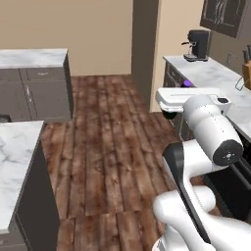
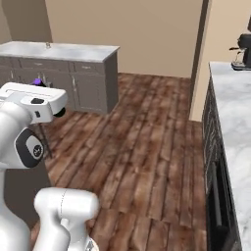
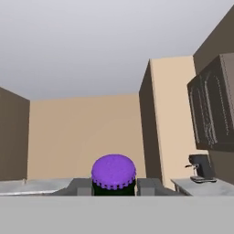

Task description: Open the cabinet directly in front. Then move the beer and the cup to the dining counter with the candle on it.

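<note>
Item: my gripper (image 3: 114, 187), fingers pinching the beer (image 3: 114, 173) between them, one dark finger (image 3: 81, 186) on each side of the neck, just under the purple cap. Bottle held up in the air, well above the wood floor (image 1: 108, 147).

Landmark: coffee machine (image 1: 197, 45), standing on the marble counter (image 1: 215, 78) along the wall. My hand with the beer hangs off that counter's front edge, nearer to me than the machine.

Also listed: dark wall cabinet (image 3: 211, 109) above and beyond the coffee machine, doors closed; a separate marble-topped unit (image 2: 63, 51) across the floor from it.
</note>
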You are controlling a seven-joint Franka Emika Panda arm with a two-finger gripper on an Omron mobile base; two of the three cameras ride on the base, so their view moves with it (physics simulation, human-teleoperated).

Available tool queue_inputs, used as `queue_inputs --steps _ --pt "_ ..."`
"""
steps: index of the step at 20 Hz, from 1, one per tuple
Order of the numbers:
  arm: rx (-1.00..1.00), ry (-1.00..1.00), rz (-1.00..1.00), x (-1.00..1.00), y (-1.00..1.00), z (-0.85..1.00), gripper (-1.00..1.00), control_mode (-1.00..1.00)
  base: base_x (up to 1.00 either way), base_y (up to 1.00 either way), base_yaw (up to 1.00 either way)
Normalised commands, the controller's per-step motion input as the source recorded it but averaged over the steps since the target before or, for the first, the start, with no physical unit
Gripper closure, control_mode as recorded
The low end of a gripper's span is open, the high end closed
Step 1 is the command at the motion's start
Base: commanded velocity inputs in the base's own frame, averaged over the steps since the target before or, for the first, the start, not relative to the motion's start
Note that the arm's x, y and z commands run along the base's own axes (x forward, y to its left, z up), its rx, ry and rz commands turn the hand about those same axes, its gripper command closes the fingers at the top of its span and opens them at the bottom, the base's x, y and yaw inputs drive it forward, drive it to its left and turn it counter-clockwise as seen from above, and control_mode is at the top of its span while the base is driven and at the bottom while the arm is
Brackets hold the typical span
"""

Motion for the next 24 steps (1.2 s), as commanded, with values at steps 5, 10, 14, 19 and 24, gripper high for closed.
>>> queue_inputs --steps 5,10,14,19,24 --pt "0.0 0.0 0.0 0.0 0.0 0.0 1.0 1.0 1.0 0.0 -0.03" --pt "0.0 0.0 0.0 0.0 0.0 0.0 1.0 1.0 1.0 0.0 -0.04" --pt "0.0 0.0 0.0 0.0 0.0 0.0 1.0 1.0 1.0 0.0 -0.02" --pt "0.0 0.0 0.0 0.0 0.0 0.0 1.0 1.0 1.0 0.0 -0.02" --pt "0.0 0.0 0.0 0.0 0.0 0.0 1.0 1.0 1.0 0.0 -0.03"
